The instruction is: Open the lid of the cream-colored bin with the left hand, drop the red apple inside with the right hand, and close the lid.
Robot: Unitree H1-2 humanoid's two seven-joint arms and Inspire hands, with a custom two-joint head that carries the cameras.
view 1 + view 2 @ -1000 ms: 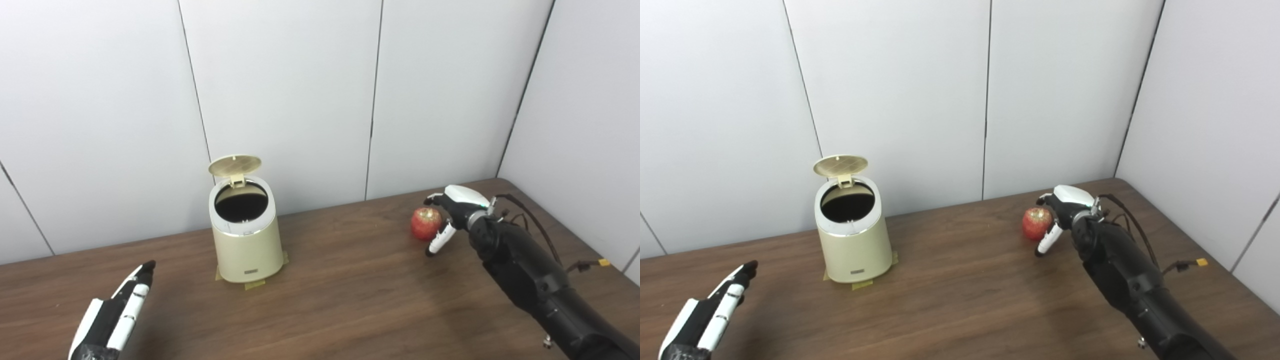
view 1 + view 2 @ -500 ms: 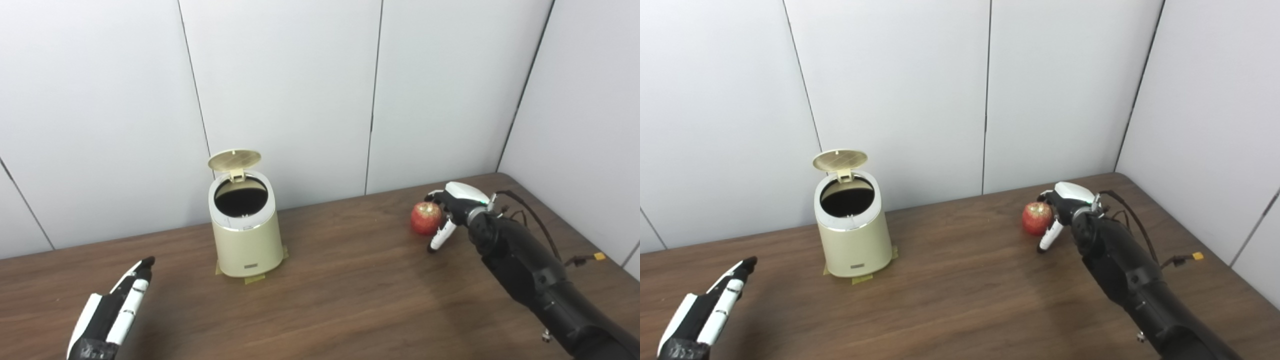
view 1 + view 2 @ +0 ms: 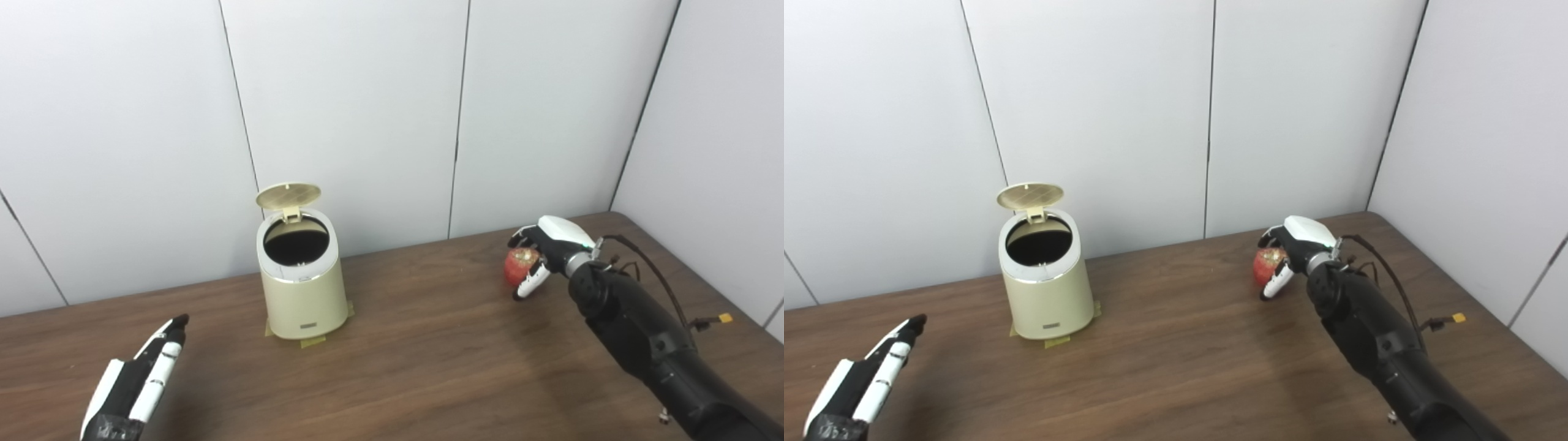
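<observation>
My right hand (image 3: 547, 254) curls around the red apple (image 3: 516, 267), which sits on the worktop (image 3: 429, 361) far right of the bin (image 3: 300, 288). The lid (image 3: 288, 195) stands open, so the pickup is in hand. My left hand (image 3: 138, 383) lies flat, holding nothing. Next I judge: lift, carry left over the opening.

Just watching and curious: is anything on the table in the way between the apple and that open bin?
Nothing visible. The apple, in the right hand, has only bare table between it and the bin, whose lid stands open.
</observation>
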